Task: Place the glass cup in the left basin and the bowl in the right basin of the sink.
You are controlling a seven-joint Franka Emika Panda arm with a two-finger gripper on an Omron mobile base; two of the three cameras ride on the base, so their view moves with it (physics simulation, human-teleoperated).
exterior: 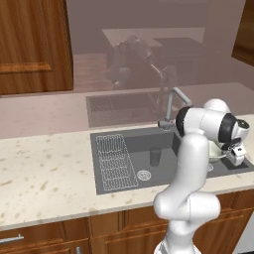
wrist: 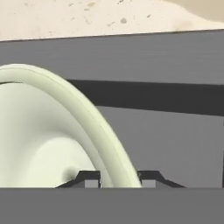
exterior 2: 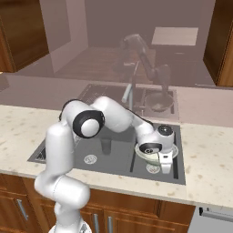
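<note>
While the two-finger gripper point(wrist: 118, 177) straddles the thin rim of the wide, pale cream-green bowl point(wrist: 48, 135), its jaws stand slightly apart, one tip inside the rim and one outside; whether they grip it I cannot tell. From the right base camera the bowl point(exterior 2: 148, 154) sits in the narrow rackless right basin point(exterior 2: 175, 170) under the hand. From the left base camera the small grey glass cup point(exterior: 156, 156) stands upright in the racked left basin point(exterior: 144, 144).

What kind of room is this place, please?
Most likely a kitchen, a rendered one: a double-basin sink with a curved faucet is set in a speckled counter, with wooden cabinets around.
</note>
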